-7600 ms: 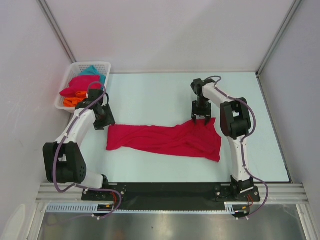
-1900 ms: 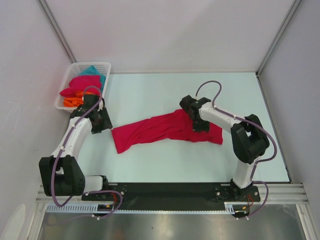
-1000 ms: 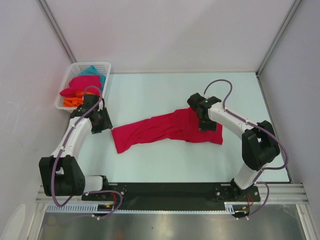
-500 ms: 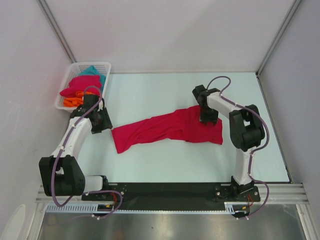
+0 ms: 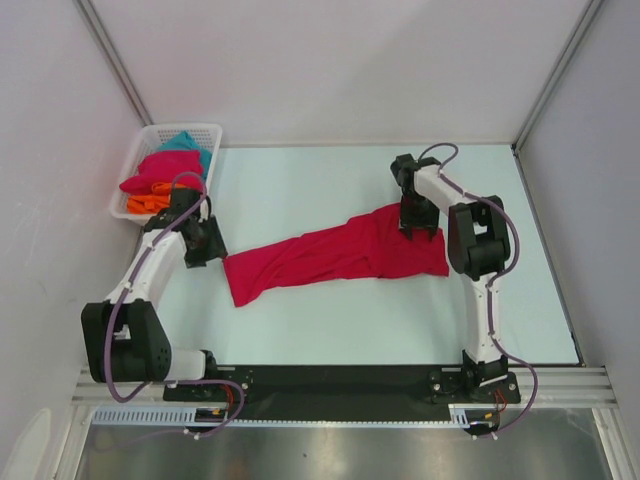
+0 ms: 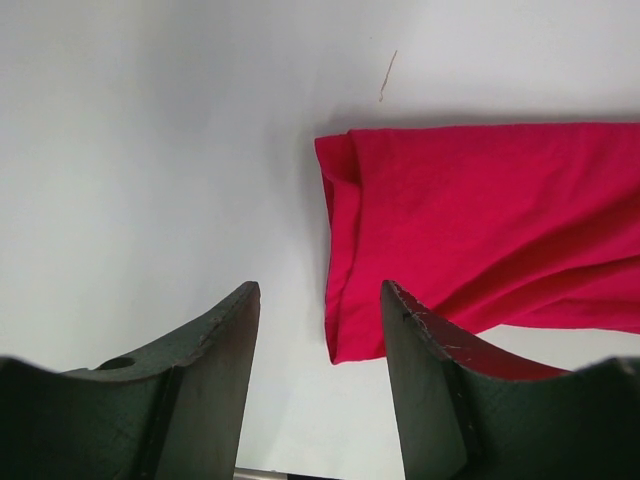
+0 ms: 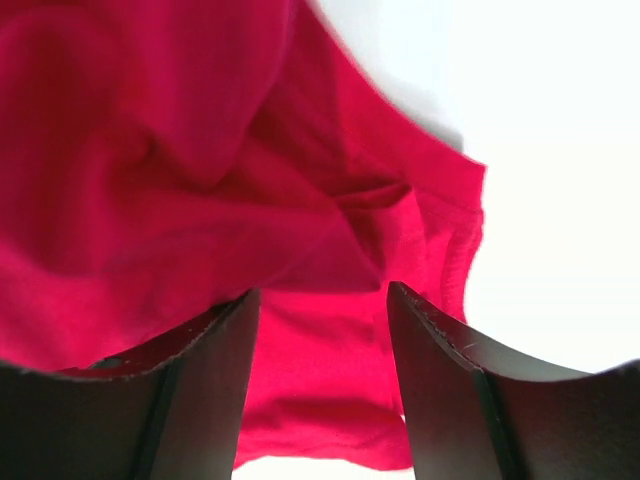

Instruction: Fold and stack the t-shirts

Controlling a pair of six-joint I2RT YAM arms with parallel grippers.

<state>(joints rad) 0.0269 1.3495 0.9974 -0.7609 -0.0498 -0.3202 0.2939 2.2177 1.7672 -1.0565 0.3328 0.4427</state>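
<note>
Top view: table (image 5: 300, 180) fills middle of frame. At upper left, on table's corner there, basket (image 5: 200, 128); heaped shirts (image 5: 158, 170) inside it. Near frame centre, spread shirt (image 5: 330, 255) flat on table, long band slanting from lower left up to upper right. Between basket and band's lower left end, left gripper (image 5: 205, 245), just beside that end, not touching. Over band's upper right end, right gripper (image 5: 418, 228). Left wrist view: shirt end at right, bare table at left.
</note>
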